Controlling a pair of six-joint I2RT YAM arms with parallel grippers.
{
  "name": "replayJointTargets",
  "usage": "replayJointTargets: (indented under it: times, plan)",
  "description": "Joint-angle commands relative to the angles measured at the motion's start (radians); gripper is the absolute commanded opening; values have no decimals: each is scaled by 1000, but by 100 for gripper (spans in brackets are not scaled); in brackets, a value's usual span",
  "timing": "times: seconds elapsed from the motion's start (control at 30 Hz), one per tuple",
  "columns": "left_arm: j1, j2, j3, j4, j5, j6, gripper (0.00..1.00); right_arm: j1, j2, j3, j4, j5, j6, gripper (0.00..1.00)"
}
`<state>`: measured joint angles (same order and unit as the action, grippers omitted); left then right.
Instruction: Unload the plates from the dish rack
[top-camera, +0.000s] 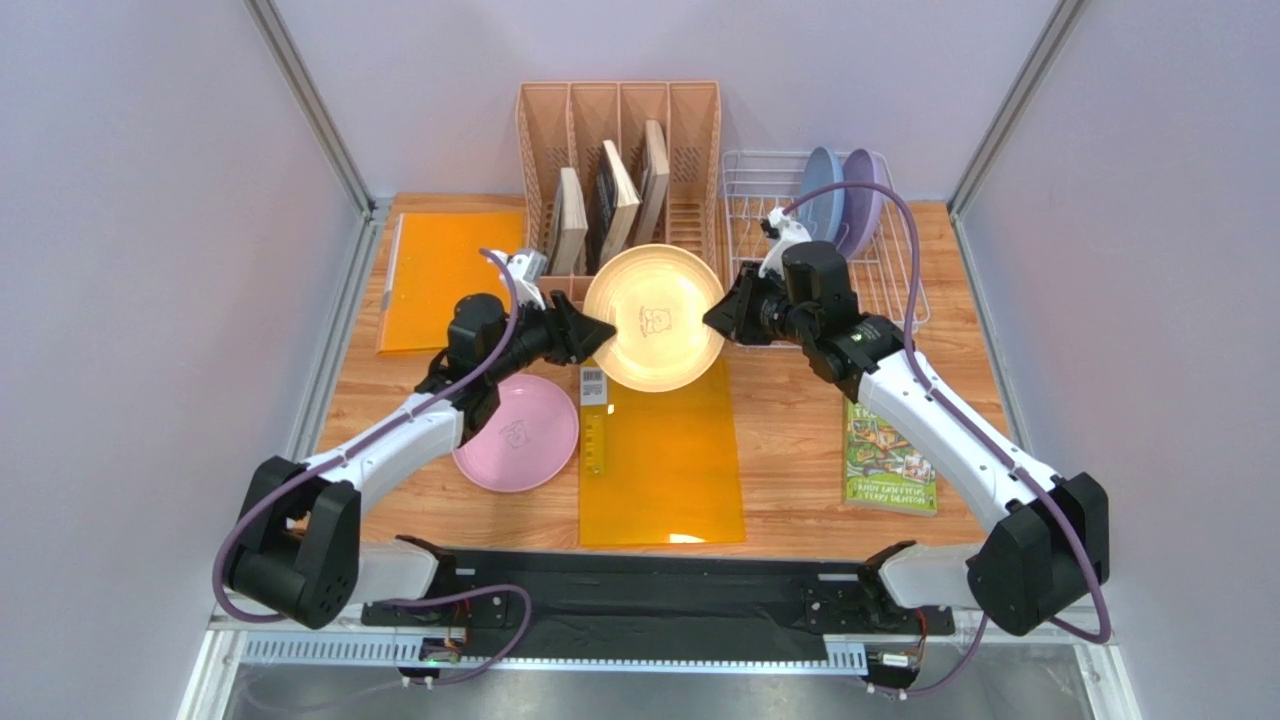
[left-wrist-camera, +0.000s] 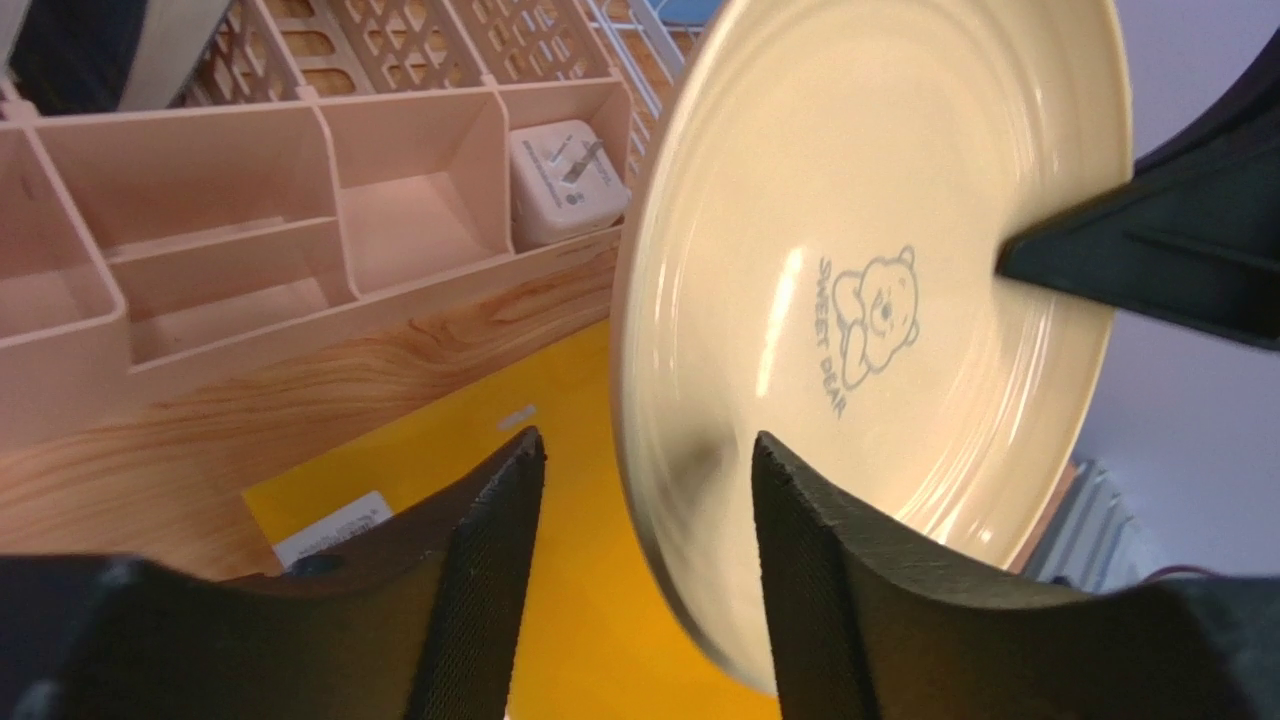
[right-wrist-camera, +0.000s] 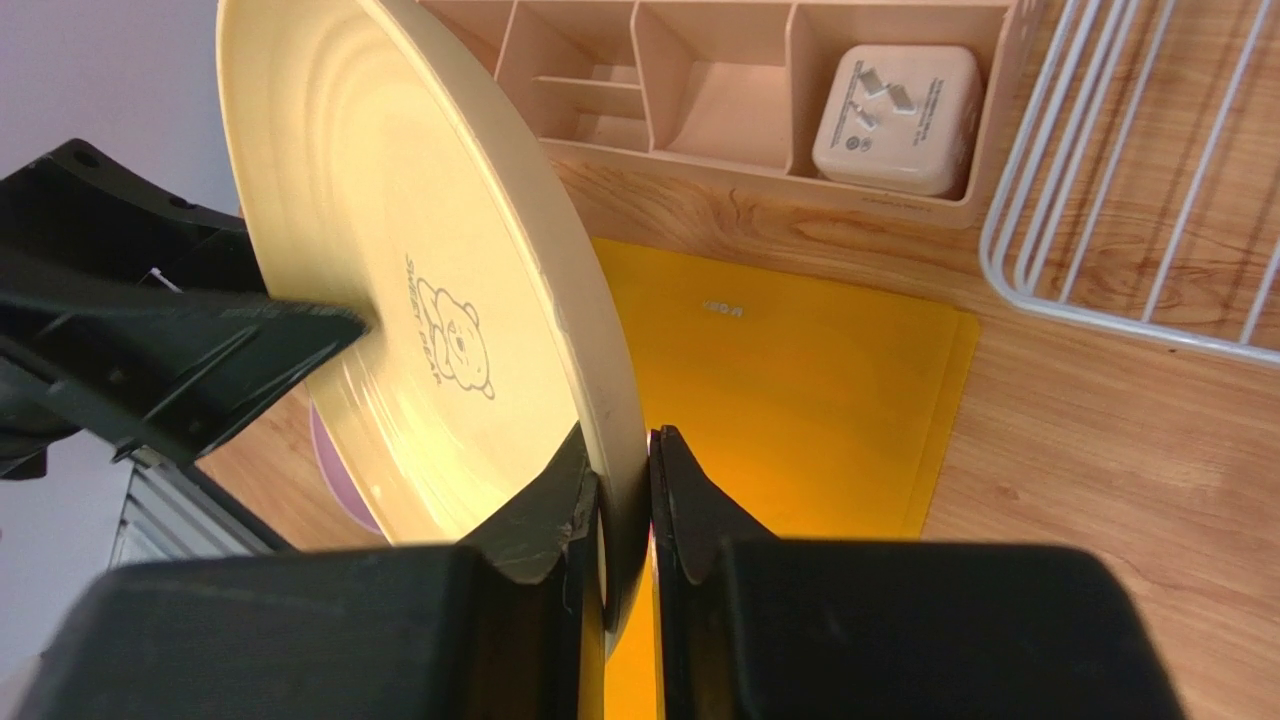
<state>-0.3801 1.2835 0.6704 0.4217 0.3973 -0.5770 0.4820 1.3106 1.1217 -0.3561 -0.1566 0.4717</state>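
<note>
A: Plates, 4 of them: where?

B: Cream plate (top-camera: 654, 318): up off the table (top-camera: 796, 450) at centre of the top view, tilted on edge, bear mark facing the camera above. Pink plate (top-camera: 517, 432): flat on the table at 8 o'clock from cream plate, just beside the left arm. Blue plate (top-camera: 819, 188) and lavender plate (top-camera: 867, 192): upright side by side at the far end of the rack (top-camera: 739, 210), at 2 o'clock from cream plate.

A: Right gripper?

B: Right gripper (right-wrist-camera: 619, 438): clamped on cream plate's rim at 3 o'clock, fingers (right-wrist-camera: 541, 510) pressed tight, 1 on each face.

A: Left gripper?

B: Left gripper (left-wrist-camera: 646, 446): at cream plate's 9 o'clock, jaws spread wide, rim inside the gap and nearer 1 finger. Too blurred to tell whether touching.

A: Around cream plate?

B: Orange folder (top-camera: 661, 473): flat on the table at 6 o'clock, partly under cream plate in the top view. Organizer (top-camera: 619, 120): at 12 o'clock, just left of the rack, with books (top-camera: 609, 203) leaning in its slots. Adapter (right-wrist-camera: 890, 98): white, lying in the end compartment of a pink tray (right-wrist-camera: 691, 158), just beside the rack's wires. Green book (top-camera: 890, 458): flat on the table at 4 o'clock, beside the right arm.
</note>
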Motion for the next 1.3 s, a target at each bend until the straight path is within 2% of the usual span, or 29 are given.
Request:
replayJointTargets:
  times: [0.0,0.03,0.1,0.17,0.27,0.3,0.33,0.4,0.43,0.53,0.6,0.63,0.73,0.87,1.0,1.13,1.27]
  plan:
    - [-16,13,49,72,-15,12,18,4,-22,0,88,-90,42,0]
    - [-16,13,47,72,-20,12,7,4,-19,0,88,-92,41,1]
    - [-19,2,40,68,-35,14,0,3,-14,0,85,-95,38,2]
    - [-17,-9,32,46,-55,19,0,3,-13,1,86,-93,32,13]
    - [-19,-42,11,16,-86,28,0,3,-11,10,82,-80,27,22]
    - [-17,-65,5,2,-101,31,0,4,-10,16,68,-77,12,31]
    - [-19,-82,-3,-23,-142,31,0,4,-8,26,51,-42,-1,50]
    - [-17,-157,-40,-55,-202,32,0,3,-8,47,-1,17,-50,65]
    - [-19,-189,-51,-110,-277,31,0,1,-14,53,-18,108,-65,73]
    - [-17,-332,-80,-272,-449,25,0,-3,-31,62,-58,277,-136,79]
    - [-17,-445,-110,-355,-538,2,0,-16,-36,67,-67,314,-159,80]
    - [-17,-482,-121,-444,-628,-39,0,-34,-36,73,-70,327,-171,81]
    - [-17,-616,-156,-622,-760,-107,0,-81,-30,87,-70,342,-174,81]
    - [-17,-729,-207,-780,-870,-190,0,-131,-11,139,-72,434,-195,82]
    - [-17,-780,-250,-871,-949,-263,0,-180,29,208,-63,528,-217,83]
    - [-17,-786,-270,-923,-1026,-284,0,-243,84,276,-57,531,-235,83]
    - [-17,-747,-278,-925,-1026,-294,0,-272,122,320,-60,523,-246,83]
